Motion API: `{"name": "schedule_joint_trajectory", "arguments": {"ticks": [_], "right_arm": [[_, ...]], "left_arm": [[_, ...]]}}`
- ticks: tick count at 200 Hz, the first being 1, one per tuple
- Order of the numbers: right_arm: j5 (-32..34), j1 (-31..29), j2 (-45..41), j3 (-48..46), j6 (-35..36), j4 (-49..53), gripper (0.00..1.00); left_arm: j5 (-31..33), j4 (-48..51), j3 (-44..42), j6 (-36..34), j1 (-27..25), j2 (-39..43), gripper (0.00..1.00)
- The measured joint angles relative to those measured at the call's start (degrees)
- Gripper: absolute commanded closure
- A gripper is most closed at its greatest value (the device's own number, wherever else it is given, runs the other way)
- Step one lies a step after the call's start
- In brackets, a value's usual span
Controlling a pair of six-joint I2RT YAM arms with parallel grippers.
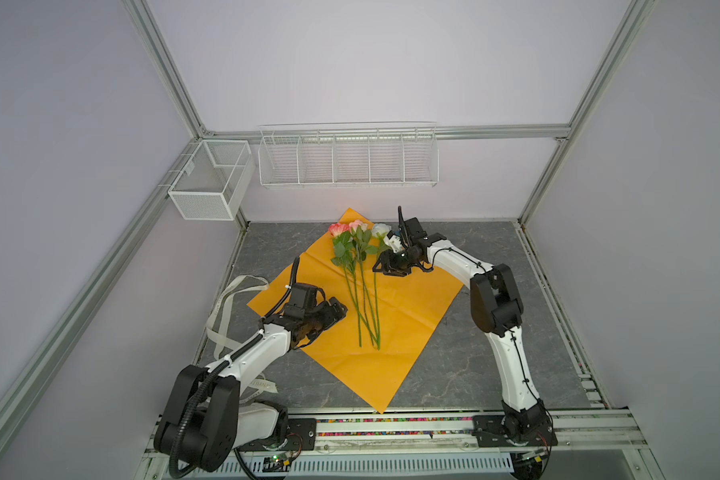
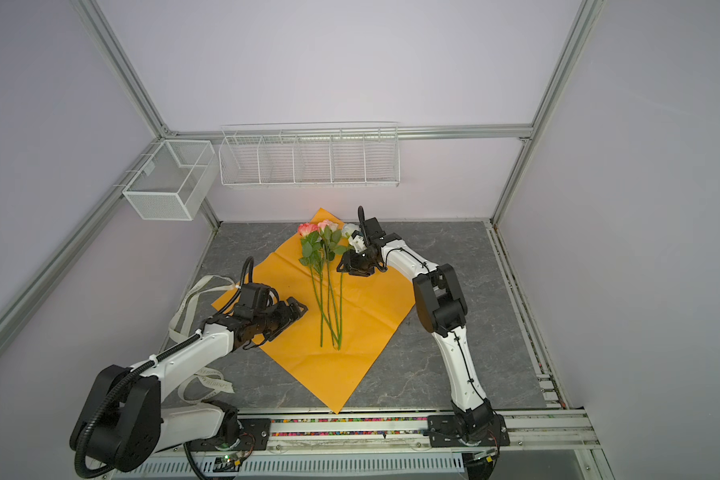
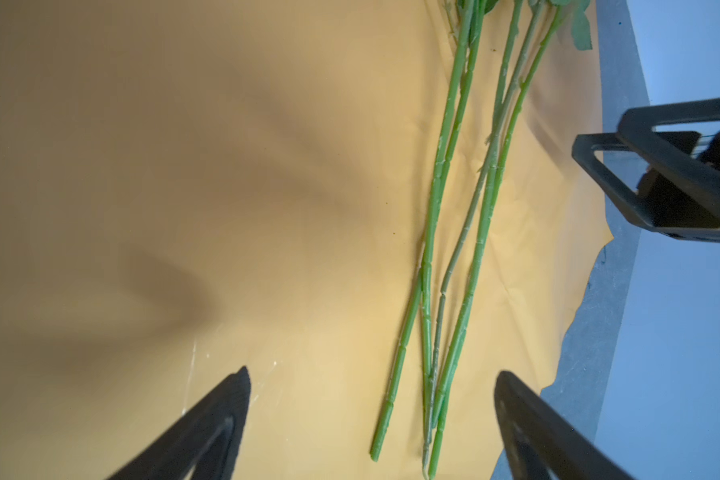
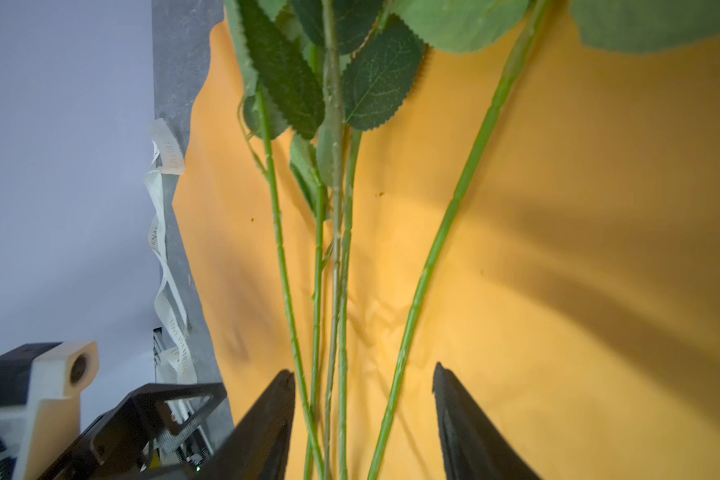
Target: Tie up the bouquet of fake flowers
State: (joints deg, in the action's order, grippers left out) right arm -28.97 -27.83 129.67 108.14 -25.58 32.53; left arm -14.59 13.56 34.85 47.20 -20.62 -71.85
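Note:
The bouquet is loose. Three fake flowers point(image 1: 360, 245) point(image 2: 325, 245), coral-pink, light pink and white, lie side by side on a flat orange paper sheet point(image 1: 408, 316) point(image 2: 362, 307), heads toward the back wall. My right gripper point(image 1: 377, 266) point(image 2: 341, 266) point(image 4: 363, 370) is open and hovers over the upper stems point(image 4: 337, 249), which run between its jaws without being pinched. My left gripper point(image 1: 341, 309) point(image 2: 300, 307) point(image 3: 373, 372) is open wide over the paper, just left of the stem ends point(image 3: 437, 208). A cream printed ribbon point(image 1: 225, 303) point(image 2: 188, 303) point(image 4: 163, 257) lies off the paper's left edge.
The grey stone-look table point(image 1: 495, 365) is bare to the right of the paper. A white wire rack point(image 1: 348, 156) and a mesh basket point(image 1: 208, 178) hang on the back and left walls. The arms' mounting rail point(image 1: 391, 428) runs along the front edge.

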Motion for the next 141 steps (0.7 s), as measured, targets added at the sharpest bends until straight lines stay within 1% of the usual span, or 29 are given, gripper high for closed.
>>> {"name": "schedule_joint_trajectory", "arguments": {"ticks": [17, 30, 64, 87, 93, 101, 118, 141], "right_arm": [[1.7, 0.15, -7.54, -7.26, 0.33, -0.42, 0.42], [3.08, 0.15, -14.43, -15.1, -0.15, -1.86, 0.42], [5.77, -1.05, -32.81, -38.49, -6.29, -5.62, 0.42], [6.91, -5.29, -41.72, -51.91, -12.46, -7.65, 0.41], [6.95, -6.6, -43.52, -54.86, -14.29, -8.26, 0.38], [6.95, -8.46, -45.72, -58.34, -16.48, -8.87, 0.38], [7.34, -12.07, -49.29, -63.56, -21.42, -10.27, 0.34], [9.64, -17.27, -53.51, -68.89, -28.44, -14.25, 0.29]], "left_arm": [[-0.26, 1.77, 0.07, -0.42, 0.0, 1.77, 0.07], [-0.28, 3.23, 0.09, -0.68, 0.0, 3.43, 0.06], [-0.74, 7.02, 0.09, -0.79, 0.0, 8.92, 0.05], [-1.44, 9.53, 0.02, -0.79, 0.0, 12.37, 0.04], [-1.62, 10.08, -0.07, -0.79, 0.0, 13.18, 0.04], [-1.84, 10.78, -0.28, -0.76, 0.0, 14.1, 0.04], [-2.14, 12.13, -1.22, -0.66, -0.02, 16.2, 0.03], [-2.43, 13.66, -2.29, -0.37, -0.04, 18.25, 0.03]]}}
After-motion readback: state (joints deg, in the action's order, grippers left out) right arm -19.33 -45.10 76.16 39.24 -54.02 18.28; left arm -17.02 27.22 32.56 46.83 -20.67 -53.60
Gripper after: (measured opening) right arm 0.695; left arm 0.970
